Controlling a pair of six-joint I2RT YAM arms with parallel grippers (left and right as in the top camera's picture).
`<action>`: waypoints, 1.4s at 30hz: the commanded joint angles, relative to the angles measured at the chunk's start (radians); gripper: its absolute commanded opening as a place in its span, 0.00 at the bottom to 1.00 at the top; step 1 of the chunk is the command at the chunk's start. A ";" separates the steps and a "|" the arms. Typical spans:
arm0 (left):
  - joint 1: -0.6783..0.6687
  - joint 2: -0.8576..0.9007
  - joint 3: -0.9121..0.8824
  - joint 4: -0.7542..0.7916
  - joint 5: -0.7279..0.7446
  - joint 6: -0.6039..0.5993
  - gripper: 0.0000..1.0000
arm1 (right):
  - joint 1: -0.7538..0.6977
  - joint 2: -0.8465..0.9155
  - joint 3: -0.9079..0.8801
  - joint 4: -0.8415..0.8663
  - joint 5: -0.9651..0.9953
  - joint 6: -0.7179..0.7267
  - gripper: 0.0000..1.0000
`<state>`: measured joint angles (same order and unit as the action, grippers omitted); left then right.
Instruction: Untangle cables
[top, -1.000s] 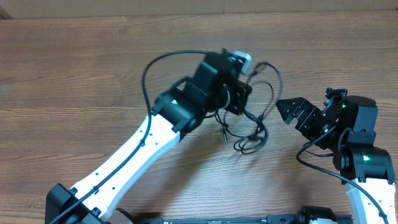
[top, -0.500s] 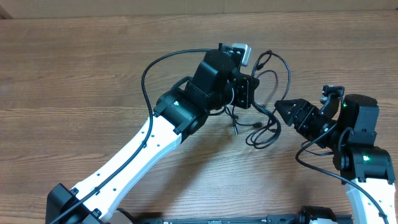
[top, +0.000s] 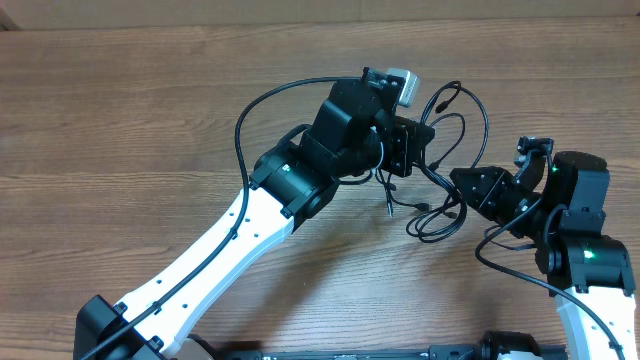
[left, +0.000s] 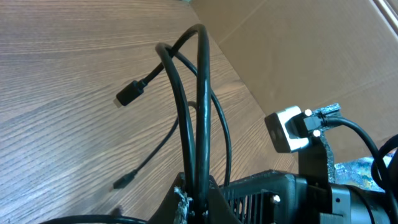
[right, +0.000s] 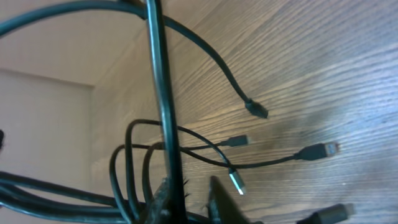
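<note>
While the two arms are facing each other over the wooden surface (top: 120, 120), one tangle of thin black cables (top: 440, 190) is hanging between them, its cords too knotted to count, though four small plug ends (right: 258, 111) are showing. Left of the tangle, the left gripper (top: 418, 152), on a long diagonal arm, is pinching two strands of it. Right of the tangle, the right gripper (top: 462, 183) is pointing at it, one cord running right by its tip; whether it is clamping, I cannot tell.
</note>
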<state>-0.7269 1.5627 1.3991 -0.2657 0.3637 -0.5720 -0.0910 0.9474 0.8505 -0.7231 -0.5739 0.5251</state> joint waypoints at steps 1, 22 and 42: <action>-0.006 -0.026 0.004 0.019 0.021 -0.013 0.04 | -0.001 -0.004 0.008 0.003 -0.005 0.002 0.04; -0.026 -0.026 0.004 -0.069 0.026 0.058 0.04 | -0.001 -0.004 0.008 0.087 -0.225 0.028 0.04; -0.131 -0.026 0.004 -0.290 0.029 0.435 0.04 | -0.001 -0.004 0.008 0.062 -0.106 0.051 0.04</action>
<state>-0.8509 1.5627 1.3991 -0.5293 0.3664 -0.2276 -0.0906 0.9474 0.8505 -0.6609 -0.7361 0.5739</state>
